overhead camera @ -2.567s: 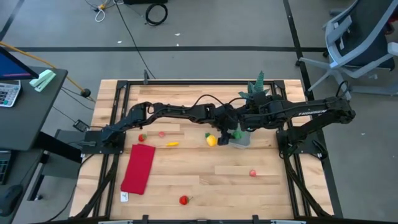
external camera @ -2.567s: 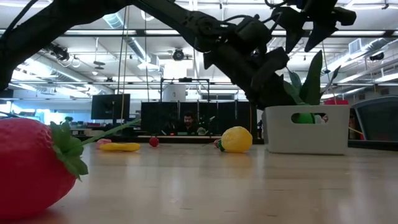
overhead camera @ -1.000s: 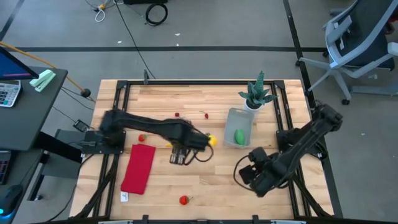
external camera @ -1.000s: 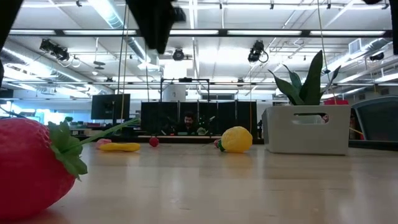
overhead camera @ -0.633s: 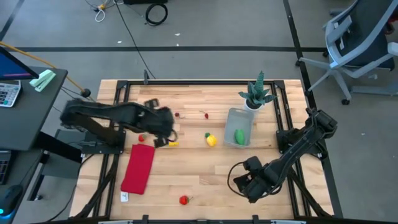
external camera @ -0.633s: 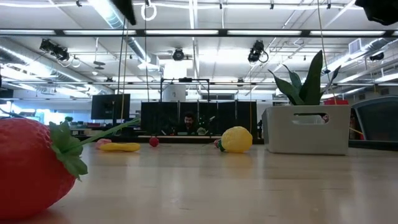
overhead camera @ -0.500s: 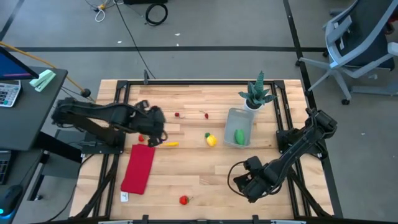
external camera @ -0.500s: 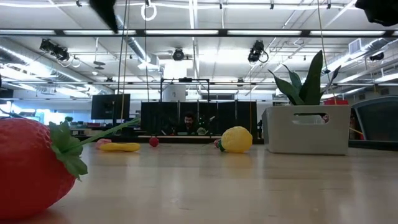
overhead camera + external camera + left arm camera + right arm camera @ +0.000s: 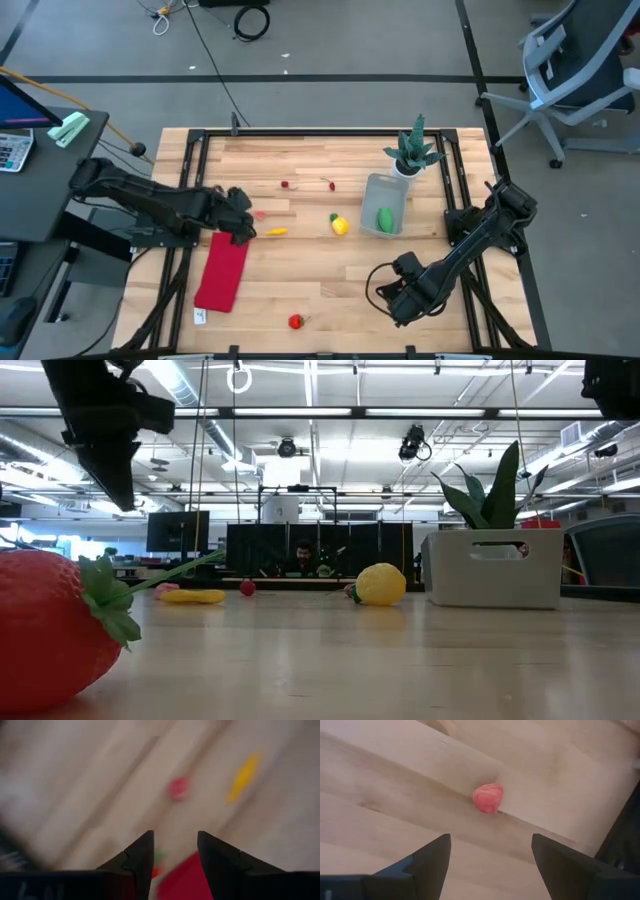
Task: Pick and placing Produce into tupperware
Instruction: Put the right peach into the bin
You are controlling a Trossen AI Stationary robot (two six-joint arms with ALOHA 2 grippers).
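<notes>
Wooden table point(image 9: 300, 270); right gripper point(image 9: 397, 297) lower right, fingers spread wide, empty, pink produce point(image 9: 488, 798) ahead. Left gripper point(image 9: 238, 218) centre-left, parted, empty.

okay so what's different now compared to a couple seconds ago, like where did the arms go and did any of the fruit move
Both arms pulled away from the tupperware. The left hand swept back to the table's left side, open above the red cloth. The right hand swung to the near right, open over the pink fruit. The green piece lies in the tupperware; the lemon, the yellow pepper and the strawberry stayed put.
</notes>
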